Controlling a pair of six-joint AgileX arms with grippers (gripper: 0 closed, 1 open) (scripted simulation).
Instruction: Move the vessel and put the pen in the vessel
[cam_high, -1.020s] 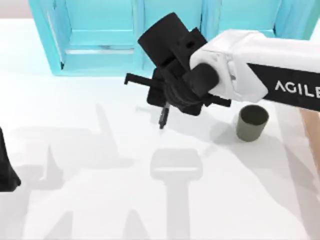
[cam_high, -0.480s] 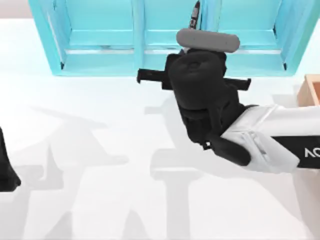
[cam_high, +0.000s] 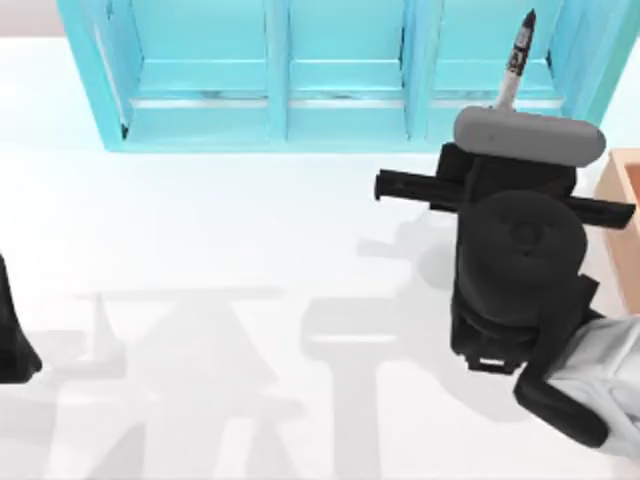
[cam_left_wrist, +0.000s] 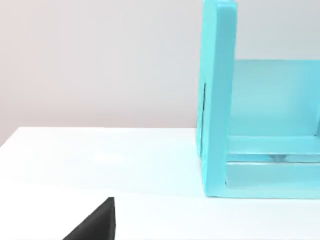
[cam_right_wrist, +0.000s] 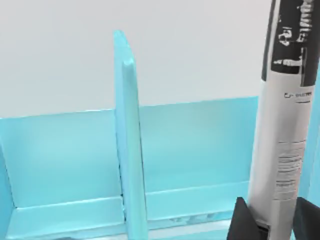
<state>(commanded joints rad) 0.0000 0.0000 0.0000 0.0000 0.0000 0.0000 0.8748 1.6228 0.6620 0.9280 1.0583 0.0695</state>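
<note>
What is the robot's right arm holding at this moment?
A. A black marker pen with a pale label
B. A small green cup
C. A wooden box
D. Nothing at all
A. In the right wrist view the pen stands upright with the right gripper closed on its barrel, and from above its dark tip pokes out past the gripper in front of the blue shelf.

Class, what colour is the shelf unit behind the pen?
The shelf unit is light turquoise blue, clearest in the top view.
</note>
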